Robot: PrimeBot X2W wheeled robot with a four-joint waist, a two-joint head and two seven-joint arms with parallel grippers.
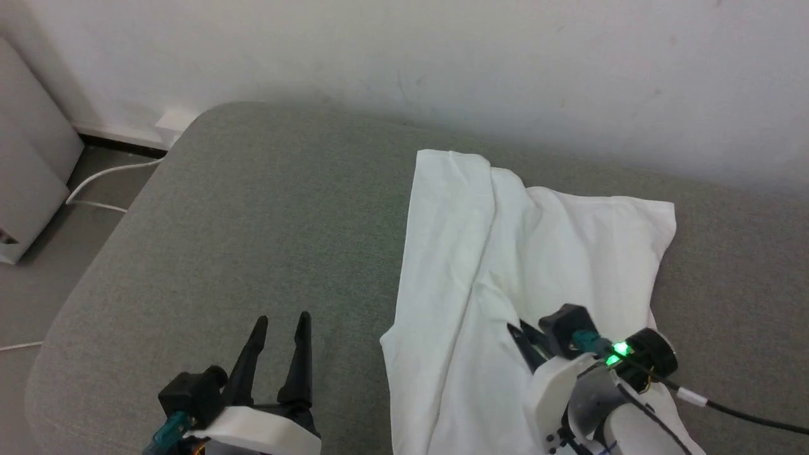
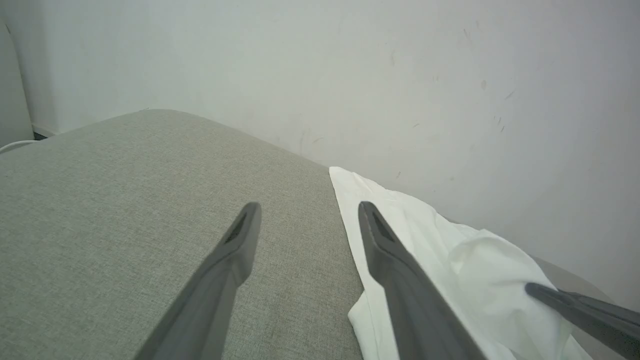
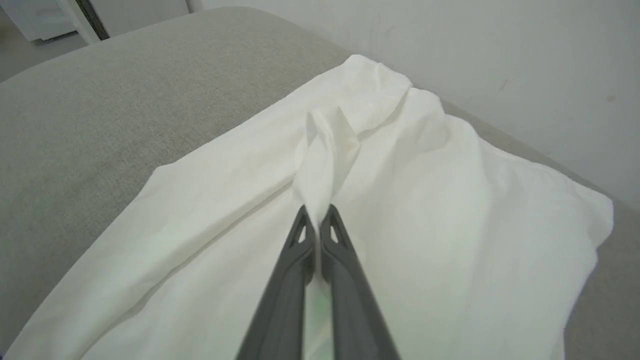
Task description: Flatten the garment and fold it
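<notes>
**Head view.** The garment (image 1: 543, 253) is lying on the right half of a grey padded surface (image 1: 265, 240). Its long axis is running from the near edge away toward the wall (image 1: 442, 63). A folded-over strip is forming its left border, and its far right corner is pointing toward the wall. The left gripper (image 1: 282, 320) is sitting at the lower left over bare grey fabric. Its fingers are spread wide, pointing away from the robot and gripping nothing. It is lying just beside the garment's left edge. The right gripper (image 1: 515, 332) is reaching in from the lower right on a pale forearm, with a green light (image 1: 619, 349) glowing at the wrist. Its fingers are angling up and left onto the cloth.

**Left wrist view.** The left gripper's two fingers are standing fully apart above the grey surface. One is crossing the garment's edge in this view; whether it is touching cannot be told. The right gripper's dark fingers are showing at the lower right, over the white cloth.

**Right wrist view.** The right gripper's fingers are clenching together on a raised ridge of the garment near its middle. The pinched fold is rising from the fingertips and running on toward the far end.
</notes>
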